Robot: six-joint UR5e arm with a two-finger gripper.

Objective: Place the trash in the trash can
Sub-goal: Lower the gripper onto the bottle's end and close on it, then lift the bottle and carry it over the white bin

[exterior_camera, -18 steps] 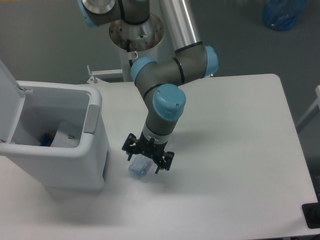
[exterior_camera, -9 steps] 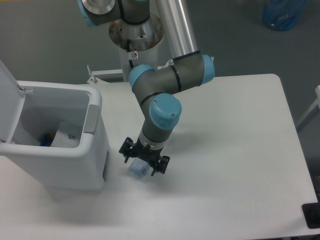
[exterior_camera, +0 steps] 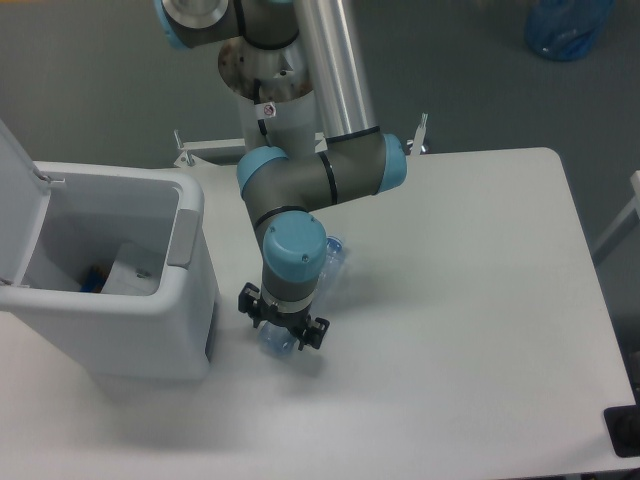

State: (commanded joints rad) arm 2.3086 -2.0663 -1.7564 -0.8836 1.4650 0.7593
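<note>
The trash in view is a crushed clear bluish plastic bottle (exterior_camera: 336, 256) lying slantwise on the white table. Its upper part shows behind my wrist and its lower end pokes out below my gripper (exterior_camera: 283, 322). The gripper points down over that lower end, its black fingers (exterior_camera: 249, 299) spread to either side of the bottle, and it looks open. The trash can (exterior_camera: 190, 235) is a large white bin just to the left, with its lid (exterior_camera: 14, 195) flipped up. Something white (exterior_camera: 128, 272) and a bit of blue lie inside it.
The arm's base pedestal (exterior_camera: 272, 72) stands behind the table. A blue water jug (exterior_camera: 567, 26) sits on the floor at the far right. A black object (exterior_camera: 624, 432) is at the table's front right corner. The trash can wall stands close to the gripper's left side.
My wrist has swung left and turned, uncovering the bottle's upper part. The gripper shifted slightly left over the bottle's lower end. The bottle itself has stayed in place.
</note>
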